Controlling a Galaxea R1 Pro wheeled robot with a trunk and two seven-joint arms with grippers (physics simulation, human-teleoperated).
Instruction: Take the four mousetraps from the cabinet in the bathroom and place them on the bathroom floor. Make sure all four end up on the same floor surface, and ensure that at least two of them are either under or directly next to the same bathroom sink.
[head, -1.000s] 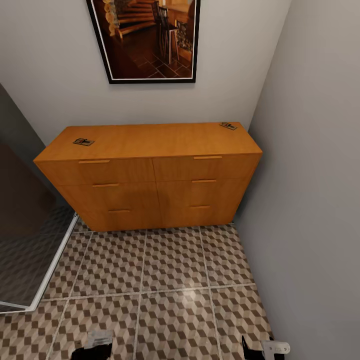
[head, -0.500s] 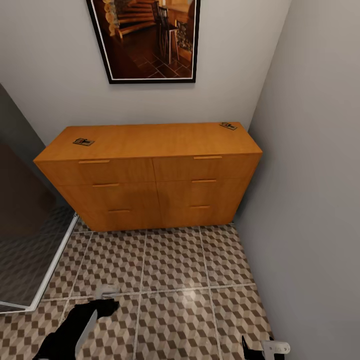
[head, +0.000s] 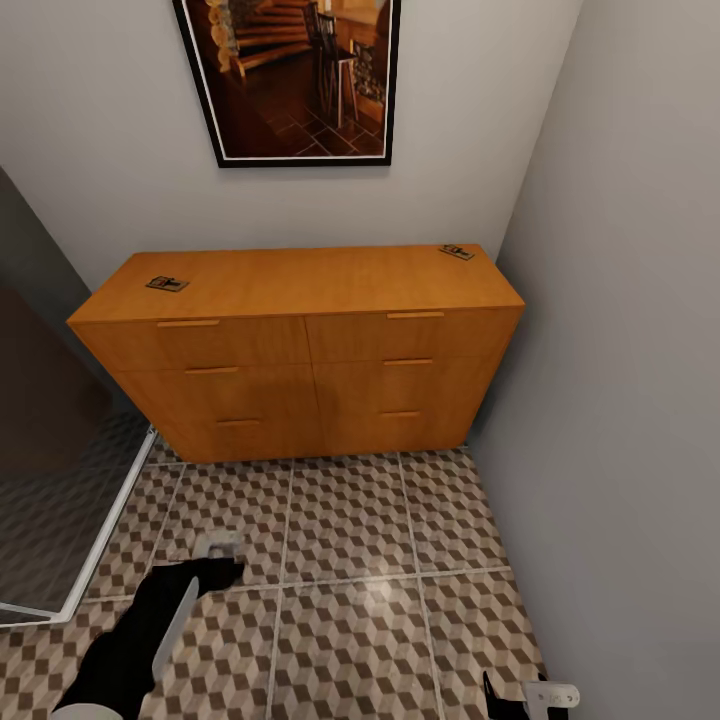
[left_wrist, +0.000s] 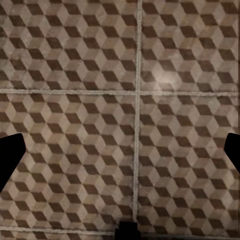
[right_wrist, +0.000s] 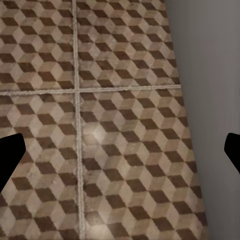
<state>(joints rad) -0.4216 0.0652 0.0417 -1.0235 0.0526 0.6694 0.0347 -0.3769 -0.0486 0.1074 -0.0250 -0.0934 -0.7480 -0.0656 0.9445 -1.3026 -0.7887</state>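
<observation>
Two mousetraps lie flat on top of your cabinet (head: 300, 340): the left mousetrap (head: 167, 284) near the top's left end, about midway between front and back, long axis along the front edge, and the right mousetrap (head: 457, 252) at the back right corner, angled slightly. Both are small dark plates with thin metal parts on smooth orange-brown wood. Your left gripper (head: 218, 560) hangs over the cube-patterned floor (head: 350, 600), fingers spread; your right gripper (head: 520, 697) is spread too.
</observation>
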